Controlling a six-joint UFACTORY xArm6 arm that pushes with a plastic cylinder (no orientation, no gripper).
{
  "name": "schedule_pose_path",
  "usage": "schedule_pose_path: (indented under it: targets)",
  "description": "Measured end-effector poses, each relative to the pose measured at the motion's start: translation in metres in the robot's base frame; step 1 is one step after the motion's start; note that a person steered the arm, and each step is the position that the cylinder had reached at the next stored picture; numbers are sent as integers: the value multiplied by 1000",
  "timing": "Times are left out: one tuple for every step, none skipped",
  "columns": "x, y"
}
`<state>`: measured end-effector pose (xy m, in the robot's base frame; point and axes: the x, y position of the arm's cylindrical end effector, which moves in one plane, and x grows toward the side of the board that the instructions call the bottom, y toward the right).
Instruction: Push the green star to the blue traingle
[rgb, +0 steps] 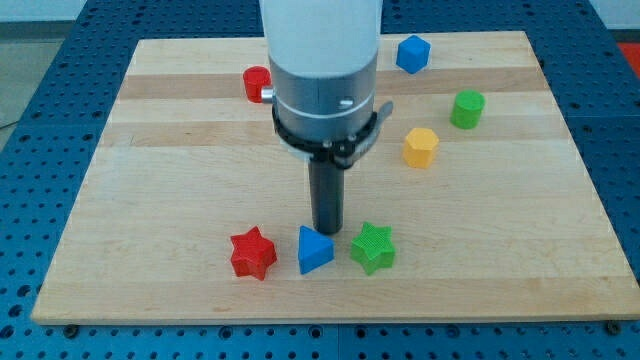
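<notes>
**A:** What lies nearest the view's bottom?

**B:** Three blocks in a row on the wooden board (150, 290). The red star (252, 253) is at the view's left, the blue triangle (314, 249) in the middle, the green star (373, 247) at the view's right. The green star sits just beside the blue triangle; a thin strip of wood shows between them, so I would not call them touching.

**A:** And my tip?

**B:** My tip (328, 232) stands just above the blue triangle's upper edge, between the triangle and the green star, slightly to the star's upper left. Whether it touches either block I cannot tell.

**A:** Is there a claw, apart or together?

**B:** There is no claw to report, only the straight dark rod under the white arm housing (322, 60).

**A:** Farther up?

**B:** A yellow block (421, 146) at mid-board, a green cylinder (466, 108) to its upper right, a blue block (412, 53) near the top edge, and a red block (256, 83) partly hidden by the arm.
</notes>
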<state>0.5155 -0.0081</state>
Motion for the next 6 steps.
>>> schedule_pose_path:
  targets:
    - [-27, 43]
    - [-22, 126]
    - [7, 142]
    - [20, 114]
    - [25, 59]
    - [32, 21]
